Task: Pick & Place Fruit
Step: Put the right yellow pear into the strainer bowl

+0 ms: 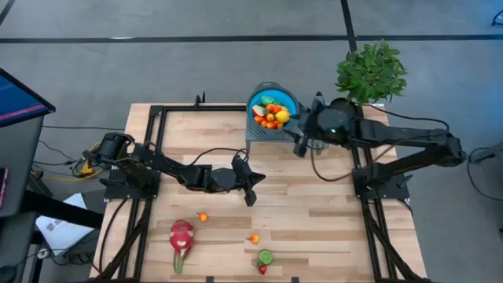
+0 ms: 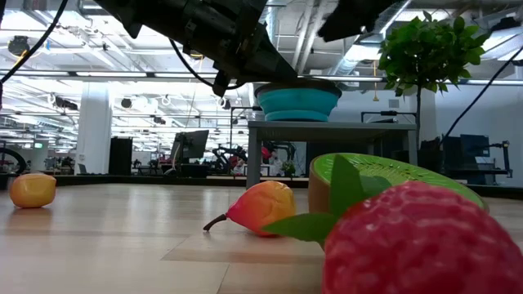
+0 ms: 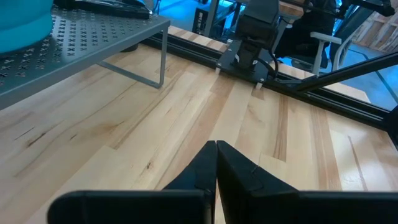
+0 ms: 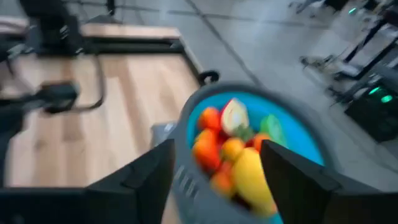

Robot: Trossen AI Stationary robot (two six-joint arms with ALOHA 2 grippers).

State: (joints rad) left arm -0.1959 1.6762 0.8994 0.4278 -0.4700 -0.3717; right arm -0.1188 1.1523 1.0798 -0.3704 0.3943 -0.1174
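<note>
- The right claw (image 1: 299, 146) is seen at roughly 1 o'clock from the desk's centre in the high view, just beside the blue bowl (image 1: 284, 101); its fingers (image 4: 140, 177) are spread apart with nothing between them, and the bowl's rim is framed in the gap in the right wrist view.
- The bowl is found on a grey perforated stand (image 1: 259, 131) at the 12 o'clock edge of the desk (image 1: 314, 228). Several small fruits (image 1: 272, 115), orange, red, yellow and green, are piled inside it.
- The left claw (image 1: 250, 195) is located near the desk's centre, closed with its fingers (image 3: 239, 171) pressed together and empty, above bare wood.
- A pink dragon fruit (image 1: 181, 235) is noted at about 7 o'clock, lying on the desk.
- A small orange fruit (image 1: 203, 216) lies just beside it; another (image 1: 254, 239) lies near 6 o'clock.
- A green halved fruit (image 1: 266, 257) and a red berry (image 1: 262, 270), close together, are recorded at 6 o'clock.
- A potted plant (image 1: 372, 71) stands beyond the 1 o'clock corner.
</note>
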